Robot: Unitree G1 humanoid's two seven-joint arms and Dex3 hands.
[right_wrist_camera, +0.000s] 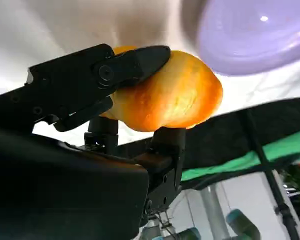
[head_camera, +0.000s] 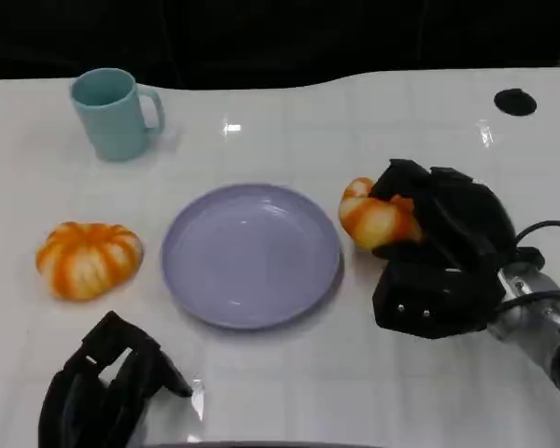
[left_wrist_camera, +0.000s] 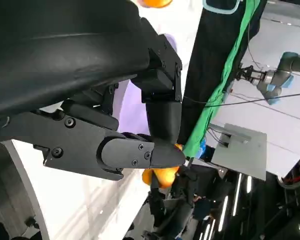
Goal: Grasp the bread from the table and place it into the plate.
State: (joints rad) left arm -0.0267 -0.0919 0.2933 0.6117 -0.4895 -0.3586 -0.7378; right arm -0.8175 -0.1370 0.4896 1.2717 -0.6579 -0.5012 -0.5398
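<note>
I see the bread (head_camera: 373, 220), a curled orange-and-white croissant, held in my right robot hand (head_camera: 445, 250) just beside the right edge of the lavender plate (head_camera: 250, 254); whether it is touching the white bench (head_camera: 355, 373) or lifted off it I cannot tell from the head view. The right wrist view gives me what the head view hides: one black finger (right_wrist_camera: 135, 62) lies across the glossy crust of the bread (right_wrist_camera: 170, 95) and another presses it from the opposite side, so the fingers are closed around it, and the plate (right_wrist_camera: 250, 35) shows blurred just beyond the loaf. My left robot hand (head_camera: 103, 387) sits low at the near left of the bench, fingers loosely curled in with nothing in them. In the left wrist view the fingers (left_wrist_camera: 160, 125) of that hand reach out bare, with a strip of the plate (left_wrist_camera: 125, 107) showing past them and a patch of orange (left_wrist_camera: 160, 176) beyond the fingertip that I cannot identify for certain. Farther out in the head view, a second orange-and-white striped bun (head_camera: 89, 259) lies on the bench well left of the plate, a teal mug (head_camera: 115, 113) stands at the far left, and a small black round disc (head_camera: 514, 102) sits on the bench at the far right.
</note>
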